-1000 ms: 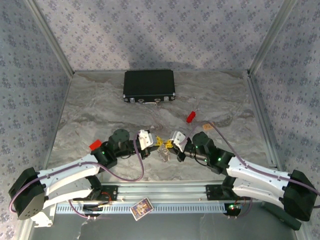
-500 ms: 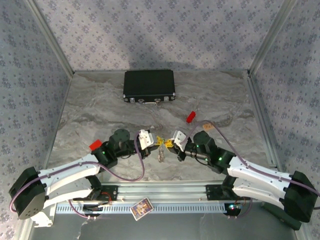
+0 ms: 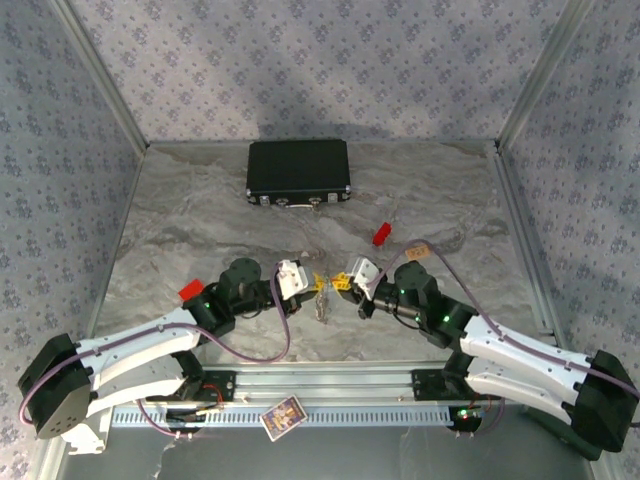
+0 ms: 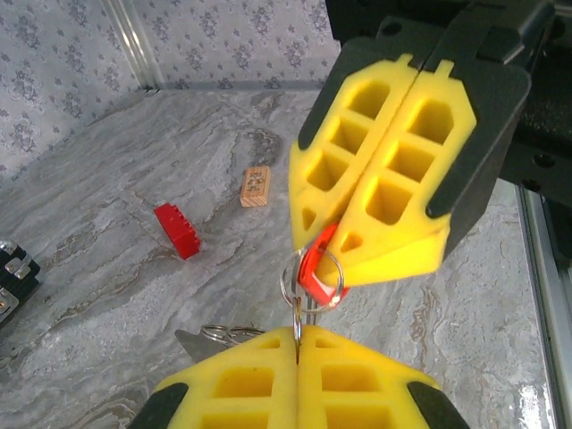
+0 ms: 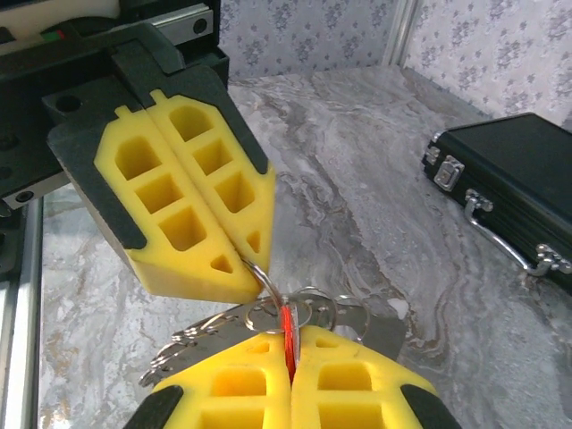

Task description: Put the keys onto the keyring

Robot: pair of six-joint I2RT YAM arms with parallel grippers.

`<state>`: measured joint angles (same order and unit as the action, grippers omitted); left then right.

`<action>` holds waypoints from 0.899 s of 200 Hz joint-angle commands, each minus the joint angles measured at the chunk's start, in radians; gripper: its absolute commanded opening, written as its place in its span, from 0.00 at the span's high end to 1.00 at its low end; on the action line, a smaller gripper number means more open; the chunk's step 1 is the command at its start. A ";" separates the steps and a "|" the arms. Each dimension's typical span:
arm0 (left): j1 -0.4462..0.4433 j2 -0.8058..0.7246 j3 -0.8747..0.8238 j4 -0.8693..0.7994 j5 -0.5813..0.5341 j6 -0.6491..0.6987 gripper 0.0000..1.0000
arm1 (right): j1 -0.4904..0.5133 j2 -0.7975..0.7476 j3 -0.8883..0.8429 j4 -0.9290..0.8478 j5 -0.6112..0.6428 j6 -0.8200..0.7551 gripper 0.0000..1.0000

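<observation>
Left claw [image 4: 297, 338] clamping the thin silver keyring [image 4: 284, 286], right claw [image 5: 288, 356] gripping a red plastic-headed key [image 4: 315, 268], we hold them tip-to-tip, seemingly for threading.

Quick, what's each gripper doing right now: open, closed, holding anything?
Left gripper: closed, pinching the keyring.
Right gripper: closed on the red key.
</observation>
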<state>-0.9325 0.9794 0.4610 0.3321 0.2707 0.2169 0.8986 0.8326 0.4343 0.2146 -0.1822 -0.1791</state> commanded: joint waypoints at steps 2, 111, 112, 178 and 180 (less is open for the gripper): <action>-0.007 0.002 0.027 -0.006 -0.012 0.018 1.00 | -0.007 -0.035 0.045 -0.064 0.051 -0.051 0.98; -0.005 -0.081 -0.005 0.006 -0.041 0.001 0.66 | -0.017 -0.023 0.153 -0.207 0.034 -0.131 1.00; -0.005 -0.084 -0.005 0.003 -0.042 0.001 0.66 | -0.017 -0.023 0.154 -0.209 0.033 -0.133 1.00; -0.005 -0.434 -0.013 -0.155 -0.439 -0.073 0.54 | 0.002 0.111 0.294 -0.232 -0.042 -0.156 1.00; -0.005 -0.443 -0.010 -0.163 -0.462 -0.076 0.54 | 0.004 0.118 0.299 -0.227 -0.048 -0.155 1.00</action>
<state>-0.9371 0.6266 0.4393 0.2478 0.0540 0.1905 0.8860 0.8886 0.6407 -0.0422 -0.1768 -0.3161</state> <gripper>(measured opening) 0.440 0.053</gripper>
